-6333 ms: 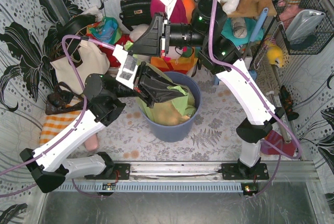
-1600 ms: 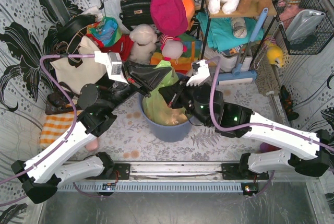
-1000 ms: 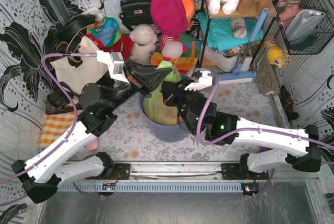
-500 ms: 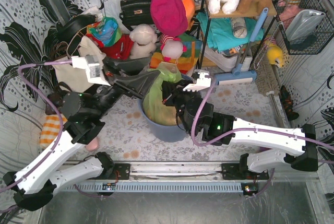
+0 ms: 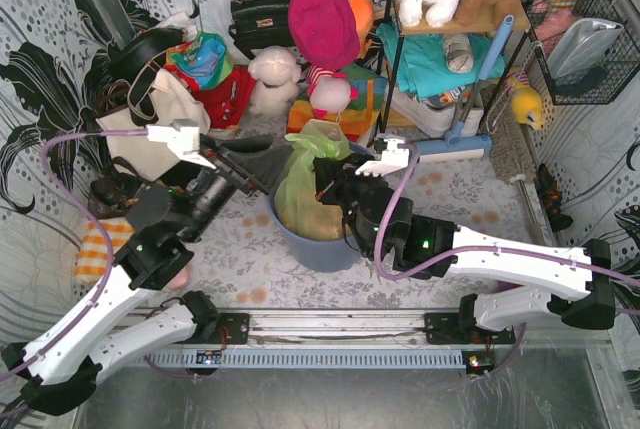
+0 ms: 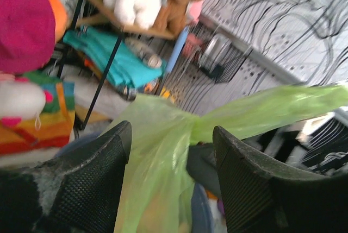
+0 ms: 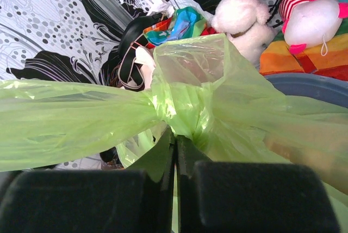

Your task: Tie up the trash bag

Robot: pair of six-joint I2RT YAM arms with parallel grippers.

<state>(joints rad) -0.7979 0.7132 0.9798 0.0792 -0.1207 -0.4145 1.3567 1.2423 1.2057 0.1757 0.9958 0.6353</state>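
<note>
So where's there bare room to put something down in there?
Bare mat lies right of the blue bin, between the shelf legs and the right arm. Another strip runs between bin and front rail. The back, with bags and plush toys, is packed.

Blue-grey bin (image 5: 312, 249), cream tote (image 5: 178, 101), black handbag (image 5: 258, 14)

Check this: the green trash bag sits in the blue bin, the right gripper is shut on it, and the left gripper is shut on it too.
Not quite. The left gripper is open, not shut on the trash bag: the left wrist view shows its jaws apart with the bag seen between them. The rest stands.
</note>
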